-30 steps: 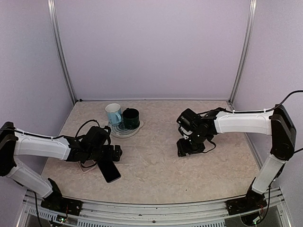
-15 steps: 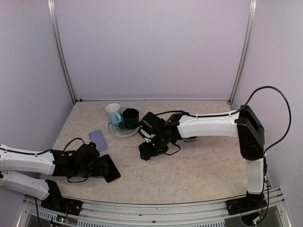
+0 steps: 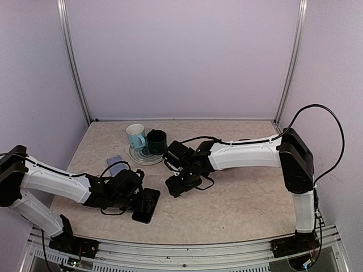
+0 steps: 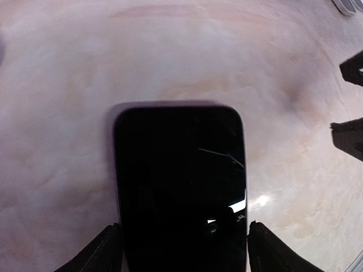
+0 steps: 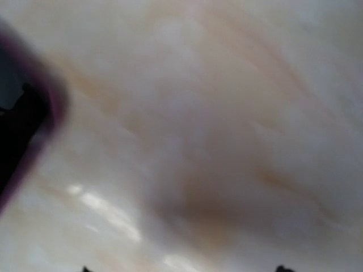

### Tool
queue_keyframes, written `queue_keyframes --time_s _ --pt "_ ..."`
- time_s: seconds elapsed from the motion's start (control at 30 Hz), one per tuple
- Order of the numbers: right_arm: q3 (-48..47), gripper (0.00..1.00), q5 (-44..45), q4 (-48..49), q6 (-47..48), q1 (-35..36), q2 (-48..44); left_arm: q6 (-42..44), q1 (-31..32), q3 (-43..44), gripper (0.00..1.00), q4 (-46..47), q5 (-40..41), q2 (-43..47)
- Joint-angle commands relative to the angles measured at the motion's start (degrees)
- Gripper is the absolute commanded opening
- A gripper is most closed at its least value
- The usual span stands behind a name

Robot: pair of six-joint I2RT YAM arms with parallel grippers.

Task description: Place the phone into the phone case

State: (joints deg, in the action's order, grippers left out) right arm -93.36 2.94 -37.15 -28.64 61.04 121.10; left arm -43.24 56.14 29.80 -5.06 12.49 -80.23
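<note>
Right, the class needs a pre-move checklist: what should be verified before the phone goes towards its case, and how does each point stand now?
1. Fingers of the left hand against both long edges of the phone: ok.
2. The right hand open and empty: ok.
3. The phone case lying flat: ok.
4. Open side of the case facing up: cannot tell.
5. Phone seated in the case: not ok, they lie apart.

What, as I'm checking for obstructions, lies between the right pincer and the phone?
Only bare table separates right pincer and phone, shown in the top view.
</note>
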Motion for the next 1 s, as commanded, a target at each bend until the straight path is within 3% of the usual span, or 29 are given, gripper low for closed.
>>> queue_keyframes --time_s 0.0,0.1,0.2,0.37,0.47,0.63,0.83,0.97 --pt "5.3 0.71 7.5 -4.3 -4.0 -1.3 -6.9 5.5 2.5 7.0 0.75 4.6 -11.8 -7.7" --pt "11.9 0.72 9.1 -4.4 -7.0 -3.8 -12.3 8.3 5.3 14.2 0.75 4.1 -14.4 -11.7" --pt "17.7 0.72 10.2 -3.2 -7.8 -5.8 -18.1 13.1 4.2 20.4 0.79 -0.8 -9.9 -11.2" --pt "18.8 0.72 11.7 -4.5 -5.4 -6.1 -21.0 14.2 -14.6 21.5 0.83 -6.0 -5.6 -8.3" --pt "17.9 0.72 12.4 -5.9 -4.7 -6.1 -20.4 15.4 -20.0 21.1 0.88 -7.5 0.2 -8.4" --pt "18.0 0.72 12.6 -5.7 -4.0 -6.1 -20.1 15.9 -27.5 21.1 0.88 -7.5 1.1 -10.6" --pt "18.5 0.72 12.6 -5.2 -3.8 -6.1 -19.9 17.1 -29.1 21.2 0.81 -6.2 -0.7 -15.9" --pt "18.7 0.72 12.2 -4.7 -3.5 -6.1 -19.8 16.6 -29.2 21.2 0.68 -5.2 -2.8 -20.0"
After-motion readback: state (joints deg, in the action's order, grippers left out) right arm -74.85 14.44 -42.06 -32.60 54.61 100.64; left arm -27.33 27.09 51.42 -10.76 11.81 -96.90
